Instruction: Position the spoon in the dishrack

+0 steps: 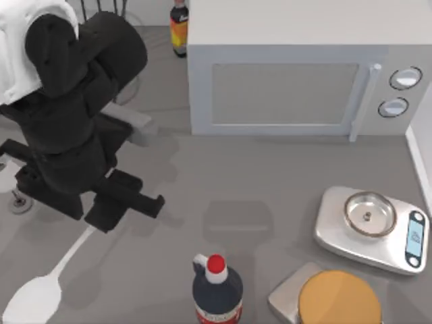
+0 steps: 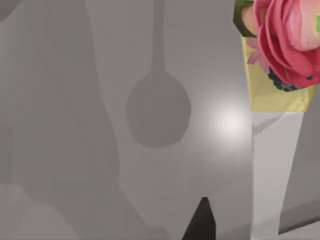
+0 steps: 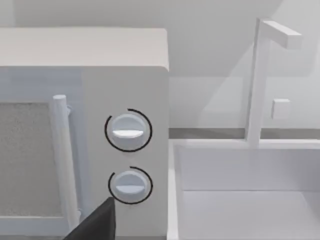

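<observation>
Above the table's front-left corner, the spoon (image 1: pixel 42 291) was held up, bowl nearest the edge, handle running up into the left gripper (image 1: pixel 128 202). That gripper was clenched on it. A red-capped bottle (image 1: pixel 217 291) stood nearby, microwave (image 1: pixel 297 81) behind.

the table (image 1: pixel 270 202) looks matt grey and smooth. beside the microwave (image 1: pixel 290 88), whose casing seems smooth, pale, satin plastic or painted metal, the kitchen scale (image 1: pixel 371 229) has a brushed silvery metal look with a shiny steel bowl. the spoon (image 1: pixel 40 293), well apart from the microwave, looks like smooth white plastic. the left arm (image 1: pixel 74 128) is matt black. the bottle (image 1: pixel 216 290) appears glossy dark with a red cap.
</observation>
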